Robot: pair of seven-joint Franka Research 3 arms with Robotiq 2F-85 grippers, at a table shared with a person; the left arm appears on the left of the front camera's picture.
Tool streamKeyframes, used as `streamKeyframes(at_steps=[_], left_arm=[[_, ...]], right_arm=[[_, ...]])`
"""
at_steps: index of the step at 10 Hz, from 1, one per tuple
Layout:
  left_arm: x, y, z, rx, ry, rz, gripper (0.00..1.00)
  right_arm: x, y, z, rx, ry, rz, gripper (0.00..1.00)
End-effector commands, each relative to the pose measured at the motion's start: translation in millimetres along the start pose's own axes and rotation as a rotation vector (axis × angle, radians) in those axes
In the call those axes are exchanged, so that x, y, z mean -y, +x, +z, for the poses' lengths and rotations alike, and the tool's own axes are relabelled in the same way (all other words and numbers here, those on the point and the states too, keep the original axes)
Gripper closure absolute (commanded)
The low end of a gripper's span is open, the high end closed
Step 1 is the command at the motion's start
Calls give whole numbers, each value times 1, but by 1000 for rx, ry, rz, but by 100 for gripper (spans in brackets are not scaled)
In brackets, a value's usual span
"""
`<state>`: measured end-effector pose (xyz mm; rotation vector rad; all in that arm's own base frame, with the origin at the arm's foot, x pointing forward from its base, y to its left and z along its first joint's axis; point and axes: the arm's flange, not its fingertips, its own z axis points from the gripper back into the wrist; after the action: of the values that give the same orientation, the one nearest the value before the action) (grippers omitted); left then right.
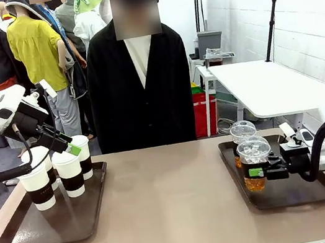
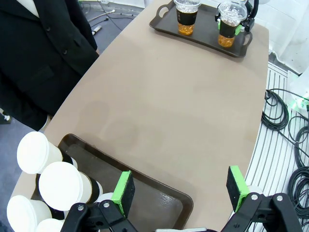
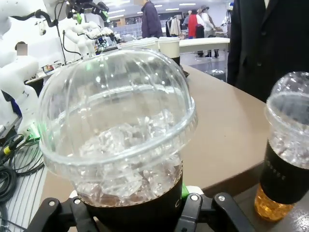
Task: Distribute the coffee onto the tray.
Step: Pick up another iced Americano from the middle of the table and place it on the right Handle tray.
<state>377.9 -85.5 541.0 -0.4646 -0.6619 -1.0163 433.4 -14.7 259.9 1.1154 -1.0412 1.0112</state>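
Right hand (image 1: 261, 171): closed around the dark sleeve of the clear plastic domed-lid cup of ice and amber coffee (image 1: 255, 165), my green pads pressed to its sides; in the right wrist view that cup (image 3: 120, 145) sits close up between my fingers.
Held cup: over the dark rectangular right tray (image 1: 301, 194), nearer my side than the second clear domed-lid cup (image 1: 242, 139); I cannot tell whether its base touches the tray.
Second clear cup: standing upright on the right tray, just behind the held cup, towards the person in the black jacket (image 1: 141, 87).
Left hand (image 1: 74, 146): fingers spread apart, gripping nothing; in the left wrist view my green pads (image 2: 124, 192) stand wide above the near edge of the dark left tray (image 2: 159, 203).
Left hand, place: raised above the left tray (image 1: 19, 238), just beside the tops of the paper cups.
White paper cups with white lids and dark brown sleeves (image 1: 69, 172): bunched upright on the far end of the left tray, touching or nearly touching one another.
Brown tabletop (image 1: 171, 208): bare between the two trays.
Trays: well apart, one at each end of the tabletop.
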Motion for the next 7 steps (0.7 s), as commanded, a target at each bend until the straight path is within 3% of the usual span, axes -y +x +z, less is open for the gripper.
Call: streamKeyframes(at_steps=[1, 7], left_arm=[[-2, -1, -1, 21, -18, -13, 0], [-2, -1, -1, 21, -18, -13, 0]], right_arm=[[10, -3, 11, 45, 25, 20, 38], [24, -21, 9, 51, 7, -7, 38]])
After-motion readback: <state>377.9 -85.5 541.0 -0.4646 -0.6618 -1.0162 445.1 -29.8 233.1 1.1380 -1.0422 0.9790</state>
